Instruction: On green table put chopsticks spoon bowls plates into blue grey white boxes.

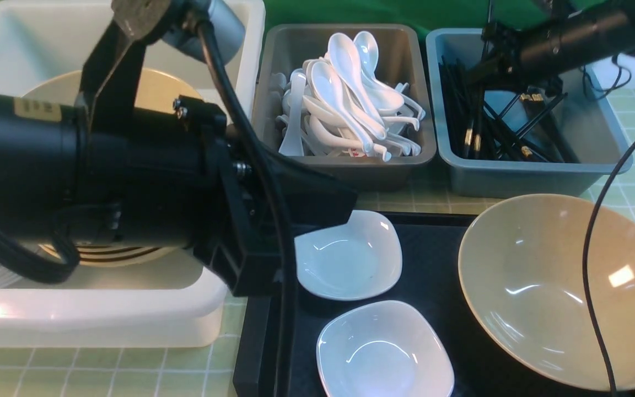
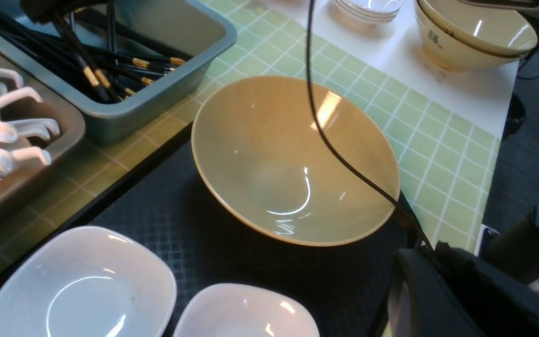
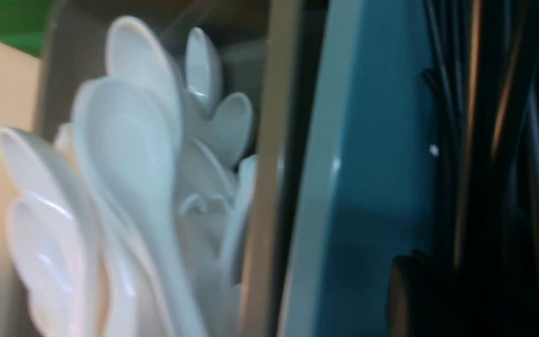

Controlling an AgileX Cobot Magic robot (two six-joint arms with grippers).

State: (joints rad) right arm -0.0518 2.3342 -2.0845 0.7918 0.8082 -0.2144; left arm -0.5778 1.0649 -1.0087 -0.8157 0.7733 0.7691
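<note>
Over the blue box [image 1: 516, 176] my right gripper [image 1: 485, 69] is opening around a pair of black chopsticks [image 1: 480, 121]. They stand steeply, lower ends down among several others in the box. My left gripper [image 1: 350, 207] is shut and empty, hanging well above the far edge of a white plate [image 1: 348, 256]. A second plate [image 1: 383, 353] lies nearer, and a wide beige bowl [image 1: 543, 286] sits to the right. The grey box [image 1: 350, 171] is piled with white spoons [image 1: 345, 99]. More bowls [image 1: 152, 88] lie in the white box [image 1: 102, 325], largely hidden by my left arm.
Both plates and the bowl rest on a black tray [image 1: 439, 264] on the green table [image 1: 102, 375]. A black cable [image 1: 593, 248] hangs across the bowl. In the left wrist view, stacked bowls [image 2: 475, 37] and small dishes [image 2: 367, 7] stand on a white sheet beyond the tray.
</note>
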